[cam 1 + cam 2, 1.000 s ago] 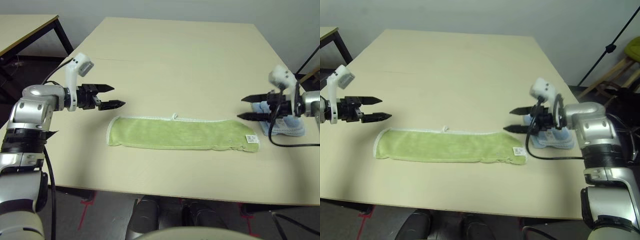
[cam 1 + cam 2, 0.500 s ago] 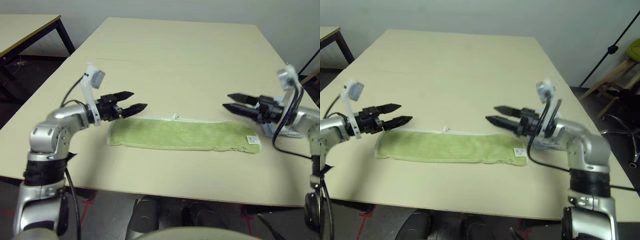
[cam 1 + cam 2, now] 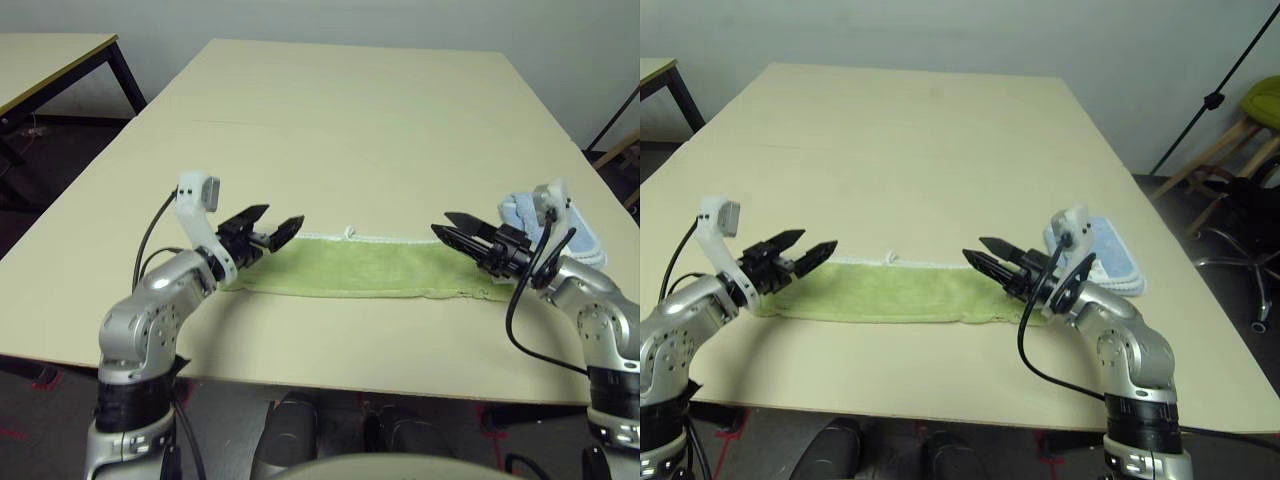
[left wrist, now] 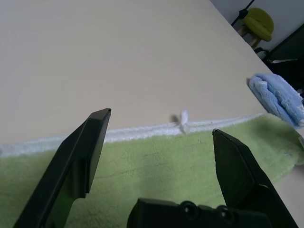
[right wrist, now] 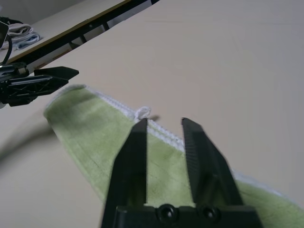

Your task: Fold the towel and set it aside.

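The lime-green towel [image 3: 370, 268] lies flat as a long strip near the table's front edge, with white stitching and a small loop [image 3: 350, 233] on its far side. My left gripper [image 3: 285, 215] hovers open just above the towel's left end, fingers spread wide in the left wrist view [image 4: 161, 122]. My right gripper [image 3: 441, 223] is low over the towel's right end. Its fingers [image 5: 137, 156] stand close together with a narrow gap, the towel [image 5: 95, 128] showing below and nothing caught between them.
A folded light-blue cloth [image 3: 1100, 255] sits on the table [image 3: 360, 120] just right of the towel, behind my right arm. A second table [image 3: 50, 55] stands at the far left. A stand and a green chair [image 3: 1265, 100] are beyond the right edge.
Both arms have swung inward to the towel's two ends. The right gripper's fingers have narrowed from wide apart to a slim gap. The left gripper stays wide.
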Controlling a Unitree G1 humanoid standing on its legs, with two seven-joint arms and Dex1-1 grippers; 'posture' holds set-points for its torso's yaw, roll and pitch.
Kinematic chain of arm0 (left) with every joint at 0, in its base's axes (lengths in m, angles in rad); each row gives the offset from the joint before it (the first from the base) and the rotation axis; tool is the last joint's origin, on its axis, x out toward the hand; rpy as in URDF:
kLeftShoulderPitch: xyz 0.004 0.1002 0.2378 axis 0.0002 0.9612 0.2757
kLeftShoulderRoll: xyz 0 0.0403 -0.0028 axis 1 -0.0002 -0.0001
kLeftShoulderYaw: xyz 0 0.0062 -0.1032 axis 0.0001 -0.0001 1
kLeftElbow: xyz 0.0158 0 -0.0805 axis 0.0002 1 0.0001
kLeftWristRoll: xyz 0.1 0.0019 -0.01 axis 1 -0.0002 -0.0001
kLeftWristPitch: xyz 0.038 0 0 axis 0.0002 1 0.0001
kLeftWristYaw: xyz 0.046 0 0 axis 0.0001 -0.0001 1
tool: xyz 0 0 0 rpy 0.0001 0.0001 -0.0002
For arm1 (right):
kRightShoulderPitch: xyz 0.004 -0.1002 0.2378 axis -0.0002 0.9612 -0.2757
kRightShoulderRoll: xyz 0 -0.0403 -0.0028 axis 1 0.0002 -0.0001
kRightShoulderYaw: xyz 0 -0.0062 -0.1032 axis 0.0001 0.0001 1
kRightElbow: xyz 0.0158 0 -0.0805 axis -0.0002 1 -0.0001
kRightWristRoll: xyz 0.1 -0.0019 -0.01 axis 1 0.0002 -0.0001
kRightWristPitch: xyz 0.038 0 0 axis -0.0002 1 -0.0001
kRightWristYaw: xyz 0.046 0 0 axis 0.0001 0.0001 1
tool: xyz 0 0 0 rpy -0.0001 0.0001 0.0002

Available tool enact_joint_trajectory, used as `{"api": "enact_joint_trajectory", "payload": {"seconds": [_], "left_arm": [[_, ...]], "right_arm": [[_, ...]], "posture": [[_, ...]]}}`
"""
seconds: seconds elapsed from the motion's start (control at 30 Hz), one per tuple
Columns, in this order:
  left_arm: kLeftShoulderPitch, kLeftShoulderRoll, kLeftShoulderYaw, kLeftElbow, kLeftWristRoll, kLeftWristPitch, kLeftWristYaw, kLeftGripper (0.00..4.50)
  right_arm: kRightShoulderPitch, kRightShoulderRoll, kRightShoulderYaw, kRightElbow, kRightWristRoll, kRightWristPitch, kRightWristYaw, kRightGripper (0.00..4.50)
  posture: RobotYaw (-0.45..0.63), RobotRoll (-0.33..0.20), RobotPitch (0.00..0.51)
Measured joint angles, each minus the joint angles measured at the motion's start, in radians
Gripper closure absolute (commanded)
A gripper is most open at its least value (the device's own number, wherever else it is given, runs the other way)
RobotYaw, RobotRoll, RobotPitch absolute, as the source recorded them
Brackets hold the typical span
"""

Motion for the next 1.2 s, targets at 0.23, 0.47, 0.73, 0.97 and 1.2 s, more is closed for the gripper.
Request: {"api": "enact_joint_trajectory", "payload": {"seconds": [0.23, 0.47, 0.73, 0.97, 1.2], "left_arm": [[0.033, 0.003, -0.015, 0.075, 0.049, -0.1, 0.007, 0.0], [0.047, -0.019, -0.011, 0.129, 0.061, -0.199, -0.002, 0.0], [0.047, -0.027, -0.012, 0.123, 0.042, -0.239, -0.009, 0.39], [0.043, -0.032, -0.013, 0.116, 0.042, -0.26, -0.005, 0.76], [0.044, -0.032, -0.024, 0.116, 0.04, -0.261, -0.007, 1.34]], "right_arm": [[0.048, -0.001, 0.041, 0.018, -0.048, -0.064, -0.015, 4.49], [0.059, -0.005, 0.057, 0.057, -0.074, -0.101, -0.015, 4.49], [0.052, -0.005, 0.057, 0.077, -0.073, -0.114, -0.015, 4.5], [0.037, -0.005, 0.058, 0.083, -0.07, -0.114, -0.013, 4.5], [0.033, -0.005, 0.058, 0.083, -0.065, -0.114, -0.012, 4.5]], "posture": [[0.15, 0.0, 0.103], [0.14, 0.0, 0.096], [0.15, 0.0, 0.093], [0.15, 0.0, 0.095], [0.15, 0.0, 0.095]]}}
